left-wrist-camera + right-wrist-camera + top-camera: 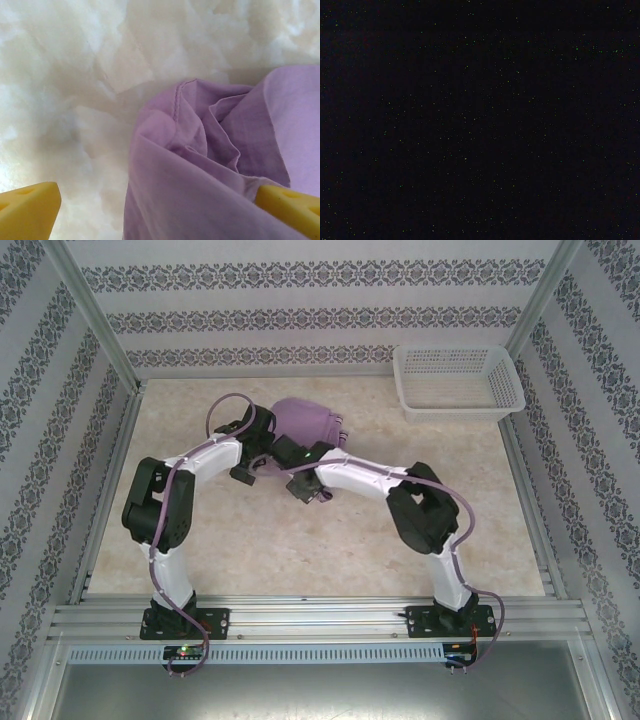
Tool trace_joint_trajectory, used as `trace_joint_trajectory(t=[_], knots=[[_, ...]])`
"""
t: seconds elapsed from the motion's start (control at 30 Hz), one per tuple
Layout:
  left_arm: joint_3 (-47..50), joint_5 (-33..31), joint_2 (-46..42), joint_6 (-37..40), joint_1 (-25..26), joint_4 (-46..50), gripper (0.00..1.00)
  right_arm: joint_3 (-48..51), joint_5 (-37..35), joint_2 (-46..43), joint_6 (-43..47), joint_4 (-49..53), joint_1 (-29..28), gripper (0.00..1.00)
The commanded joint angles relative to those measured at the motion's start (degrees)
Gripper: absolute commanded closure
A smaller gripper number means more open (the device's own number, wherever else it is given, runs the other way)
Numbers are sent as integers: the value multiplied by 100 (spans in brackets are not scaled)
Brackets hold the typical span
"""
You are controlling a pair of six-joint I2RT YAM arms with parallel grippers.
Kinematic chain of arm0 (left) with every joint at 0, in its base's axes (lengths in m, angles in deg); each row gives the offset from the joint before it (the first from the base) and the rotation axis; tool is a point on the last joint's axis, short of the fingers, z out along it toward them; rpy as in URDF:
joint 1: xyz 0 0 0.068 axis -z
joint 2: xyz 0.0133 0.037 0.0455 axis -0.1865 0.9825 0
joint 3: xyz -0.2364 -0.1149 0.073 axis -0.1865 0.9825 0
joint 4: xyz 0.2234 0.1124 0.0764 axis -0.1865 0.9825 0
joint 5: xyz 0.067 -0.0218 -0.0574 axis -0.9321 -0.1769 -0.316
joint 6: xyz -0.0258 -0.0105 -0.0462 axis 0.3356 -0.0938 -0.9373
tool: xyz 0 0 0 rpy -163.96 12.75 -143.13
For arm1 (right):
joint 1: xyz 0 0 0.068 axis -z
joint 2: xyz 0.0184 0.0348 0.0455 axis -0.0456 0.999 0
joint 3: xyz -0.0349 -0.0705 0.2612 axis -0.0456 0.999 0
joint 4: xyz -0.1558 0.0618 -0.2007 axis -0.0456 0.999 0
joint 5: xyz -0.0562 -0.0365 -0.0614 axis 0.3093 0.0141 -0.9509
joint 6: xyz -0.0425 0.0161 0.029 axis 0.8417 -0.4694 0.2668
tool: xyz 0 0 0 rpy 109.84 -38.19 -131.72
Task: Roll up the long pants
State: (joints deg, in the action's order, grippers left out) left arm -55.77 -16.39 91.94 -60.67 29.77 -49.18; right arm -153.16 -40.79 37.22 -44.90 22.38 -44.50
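Note:
The long pants (pixel 308 423) are a compact lilac bundle at the middle back of the table. Both arms reach in and meet at its near-left side. My left gripper (pixel 258 440) is at the bundle's left edge. In the left wrist view its yellow fingers (pixel 29 204) stand wide apart, so it is open, and folded lilac fabric (pixel 200 165) with a stitched hem fills only the right part of the gap and overlaps the right finger. My right gripper (pixel 287 456) presses against the bundle's near side, its fingers hidden. The right wrist view is completely dark.
A white mesh basket (pixel 457 382) stands at the back right corner with nothing in it. The beige marbled tabletop (pixel 330 540) is bare in front of the arms. Aluminium frame rails (pixel 110 470) run along the table's sides.

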Motion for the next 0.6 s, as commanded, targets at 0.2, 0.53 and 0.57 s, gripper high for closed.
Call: trace_joint_trajectory(t=[0.2,0.53,0.57], knots=[[-38,43,-209,65,-14,-25,0,-731,4598,118,-853,565,757,100],[-182,175,108,183,35,-295,59,-799,6447,842,-1224,628,929,89],[-216,201,151,165,32,-221,93,-823,6052,810,-1081,816,915,63]])
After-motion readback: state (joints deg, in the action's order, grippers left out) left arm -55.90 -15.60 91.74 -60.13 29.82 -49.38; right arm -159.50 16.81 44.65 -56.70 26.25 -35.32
